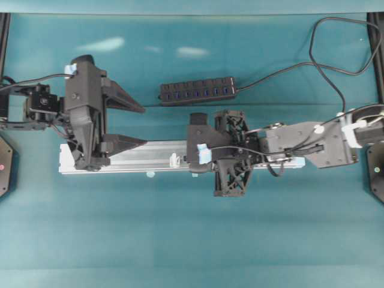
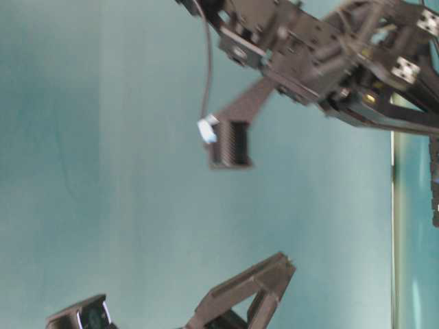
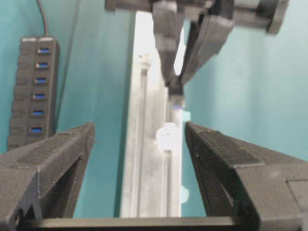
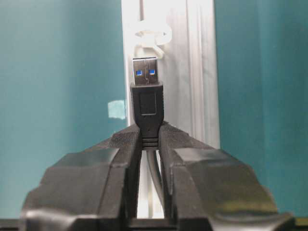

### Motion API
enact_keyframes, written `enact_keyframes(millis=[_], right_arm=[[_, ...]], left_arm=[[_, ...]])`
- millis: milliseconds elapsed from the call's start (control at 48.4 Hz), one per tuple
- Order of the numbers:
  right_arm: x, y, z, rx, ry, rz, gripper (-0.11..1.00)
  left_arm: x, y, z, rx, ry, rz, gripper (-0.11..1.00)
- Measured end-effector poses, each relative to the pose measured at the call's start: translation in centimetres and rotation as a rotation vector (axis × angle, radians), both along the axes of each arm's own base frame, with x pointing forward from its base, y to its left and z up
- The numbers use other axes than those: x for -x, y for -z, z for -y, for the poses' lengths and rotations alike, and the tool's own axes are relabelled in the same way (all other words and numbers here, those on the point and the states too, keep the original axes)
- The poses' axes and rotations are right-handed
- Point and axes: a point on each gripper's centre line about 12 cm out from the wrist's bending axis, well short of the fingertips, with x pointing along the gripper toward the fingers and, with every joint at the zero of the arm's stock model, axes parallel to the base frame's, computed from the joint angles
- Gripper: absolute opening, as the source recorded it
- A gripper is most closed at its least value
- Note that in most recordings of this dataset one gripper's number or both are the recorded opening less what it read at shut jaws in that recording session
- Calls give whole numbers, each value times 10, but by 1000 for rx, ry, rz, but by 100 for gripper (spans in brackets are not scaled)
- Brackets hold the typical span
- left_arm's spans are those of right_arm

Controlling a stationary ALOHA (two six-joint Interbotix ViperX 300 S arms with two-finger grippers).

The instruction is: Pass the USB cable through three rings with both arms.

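My right gripper (image 4: 150,132) is shut on the black plug of the USB cable (image 4: 147,96). The plug's metal tip points at a whitish ring (image 4: 151,34) on the silver rail (image 4: 192,72), just short of it. In the overhead view the right gripper (image 1: 191,157) sits over the rail (image 1: 120,157), right of that ring (image 1: 174,159). The cable (image 1: 270,75) loops from the back right. My left gripper (image 1: 141,125) is open and empty above the rail's left part. In the left wrist view the left gripper (image 3: 139,132) straddles the rail (image 3: 149,168), with a ring (image 3: 168,135) between its jaws.
A black USB hub (image 1: 198,92) with blue sockets lies behind the rail and also shows in the left wrist view (image 3: 33,96). A pale-blue tape tab (image 4: 116,109) sits on the teal table beside the rail. Black frame posts stand at both table sides.
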Motion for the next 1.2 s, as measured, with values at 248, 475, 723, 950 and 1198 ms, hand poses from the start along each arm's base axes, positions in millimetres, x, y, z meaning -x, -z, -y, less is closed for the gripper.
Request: enact_keyframes(millis=[248,475,723,950,1198], right_arm=[[-10,5,2,19,-15,-26,-8],[-13,4,3,20,-13,-20,-8],[-13,11,4,20,-10,-38,-8],[-17,12,5,19,-10,-32,-8],[-24,7,5,16,-12,2,-8]], left_arm=[[9,-5,1,-3,1,20,81],[17,-7,2,-4,0,29,81],[23,-8,3,-2,1,7,81],[23,-8,2,-1,-1,5,81],[23,-8,3,-1,1,5,81]])
